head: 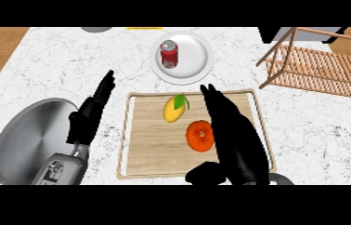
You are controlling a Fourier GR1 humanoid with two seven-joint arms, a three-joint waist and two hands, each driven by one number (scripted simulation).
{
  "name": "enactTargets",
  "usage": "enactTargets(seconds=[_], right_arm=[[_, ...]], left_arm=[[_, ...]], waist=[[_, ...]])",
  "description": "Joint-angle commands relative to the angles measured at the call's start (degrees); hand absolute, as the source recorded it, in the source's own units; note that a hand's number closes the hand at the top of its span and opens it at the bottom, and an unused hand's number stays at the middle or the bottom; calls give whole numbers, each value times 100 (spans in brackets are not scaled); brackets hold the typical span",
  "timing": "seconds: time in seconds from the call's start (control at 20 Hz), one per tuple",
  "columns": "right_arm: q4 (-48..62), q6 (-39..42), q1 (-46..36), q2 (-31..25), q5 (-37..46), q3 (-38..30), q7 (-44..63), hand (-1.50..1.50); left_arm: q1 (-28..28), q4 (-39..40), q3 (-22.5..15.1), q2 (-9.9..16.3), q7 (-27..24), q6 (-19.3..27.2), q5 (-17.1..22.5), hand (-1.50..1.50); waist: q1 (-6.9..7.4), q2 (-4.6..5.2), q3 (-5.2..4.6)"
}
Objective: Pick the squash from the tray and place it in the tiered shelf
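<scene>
Wooden tray (147,166) sits near centre on a white marbled counter (55,66). Two items lie on the tray: a yellow fruit (172,109) with a green leaf at its far end, in the far half, and an orange, round squash (199,135) just near and right of it. The two are close but apart.

Right hand (233,131) comes in from the near edge over the right part of the tray, fingers stretched straight and pointing far-left, holding nothing. Its fingertips end just right of the yellow fruit; whether they touch it, I cannot tell. The hand's edge overlaps the right side of the orange squash in view. The thumb shows low, near the tray's near edge.

Left hand (89,115) stands left of the tray, fingers straight and pointing far, released, grasping nothing. It lies over the right rim of a large metal pan (31,135) at the near left.

Far of the tray, a white plate (195,68) carries a red can (169,54) standing on it. The wooden slatted shelf (308,66) stands at the far right, well apart from the squash.
</scene>
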Motion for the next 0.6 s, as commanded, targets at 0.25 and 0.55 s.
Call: enactTargets(seconds=[0.25,0.55], right_arm=[[876,107,81,727,633,44,505,-150],[490,649,290,545,531,-394,262,-150]], left_arm=[[-110,94,132,-94,42,-168,-17,0],[182,-85,266,-51,-172,-327,-51,0]], waist=[[17,11,1],[3,7,1]])
